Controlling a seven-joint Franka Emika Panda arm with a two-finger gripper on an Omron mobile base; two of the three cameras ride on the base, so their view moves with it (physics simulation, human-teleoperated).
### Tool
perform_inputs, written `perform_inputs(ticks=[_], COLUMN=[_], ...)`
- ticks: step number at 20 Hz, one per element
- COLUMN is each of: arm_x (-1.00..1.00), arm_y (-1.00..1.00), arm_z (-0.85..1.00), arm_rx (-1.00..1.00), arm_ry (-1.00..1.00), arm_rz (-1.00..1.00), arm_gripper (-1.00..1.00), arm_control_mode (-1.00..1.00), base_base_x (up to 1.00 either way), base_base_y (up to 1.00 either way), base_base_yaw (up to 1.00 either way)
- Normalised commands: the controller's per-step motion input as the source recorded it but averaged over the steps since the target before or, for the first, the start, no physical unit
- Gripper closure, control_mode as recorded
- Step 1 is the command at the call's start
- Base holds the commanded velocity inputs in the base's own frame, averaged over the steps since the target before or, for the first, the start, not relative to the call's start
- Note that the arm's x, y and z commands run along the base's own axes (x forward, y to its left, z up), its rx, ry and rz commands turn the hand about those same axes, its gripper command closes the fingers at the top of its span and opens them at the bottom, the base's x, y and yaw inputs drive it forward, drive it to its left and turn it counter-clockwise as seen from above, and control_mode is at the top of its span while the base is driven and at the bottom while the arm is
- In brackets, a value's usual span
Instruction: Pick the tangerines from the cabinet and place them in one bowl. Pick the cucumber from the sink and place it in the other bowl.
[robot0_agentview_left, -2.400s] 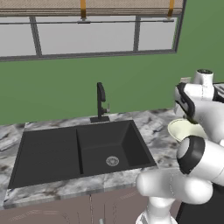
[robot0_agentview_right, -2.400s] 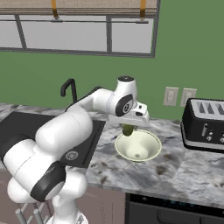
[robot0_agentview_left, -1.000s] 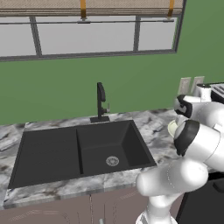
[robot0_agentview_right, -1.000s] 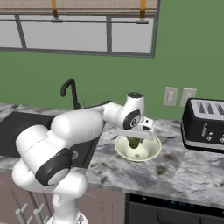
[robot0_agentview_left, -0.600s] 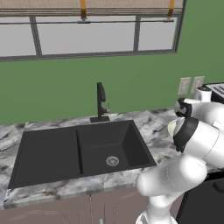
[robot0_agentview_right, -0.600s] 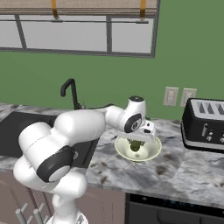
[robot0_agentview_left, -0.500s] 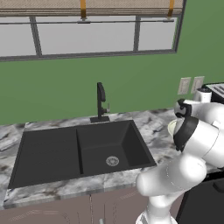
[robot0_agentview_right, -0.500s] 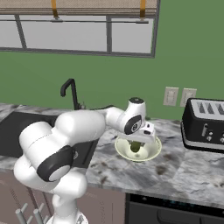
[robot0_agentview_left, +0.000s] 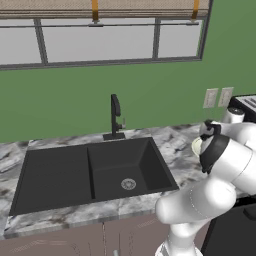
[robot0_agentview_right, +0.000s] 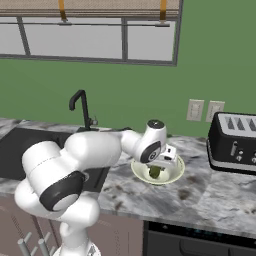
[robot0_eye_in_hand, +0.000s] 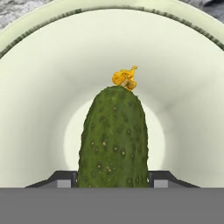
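Since the earlier frames the claw (robot0_agentview_right: 161, 167) has dropped from above the bowl (robot0_agentview_right: 172, 176) down into it, carrying the cucumber (robot0_eye_in_hand: 113, 138). Its fingers (robot0_eye_in_hand: 65, 178) are clamped on the cucumber's sides, whose flower-tipped end points at the pale bowl floor. The bowl sits on the bench (robot0_agentview_right: 200, 200) between sink (robot0_agentview_left: 90, 172) and toaster (robot0_agentview_right: 232, 142). Judged stage: placement nearly done; release remains.

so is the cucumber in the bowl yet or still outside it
In, but not released. The cucumber hangs inside the pale bowl, pointing at its bottom, with the hand shut on it.
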Motion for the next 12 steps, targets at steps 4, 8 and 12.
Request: perform_inputs(ticks=[4,8,12], arm_x=[0.0,0.0,0.08], arm_y=[0.0,0.0,0.0], arm_z=[-0.12,-0.13,-0.02], arm_rx=[0.0,0.0,0.0], arm_ry=[-0.06,-0.07,-0.02], arm_rz=[0.0,0.0,0.0], arm_gripper=[1.0,1.0,1.0], arm_control_mode=[-1.0,-1.0,-1.0], base_base_x=[0.0,0.0,0.0], base_base_y=[0.0,0.0,0.0], base_base_yaw=[0.0,0.0,0.0])
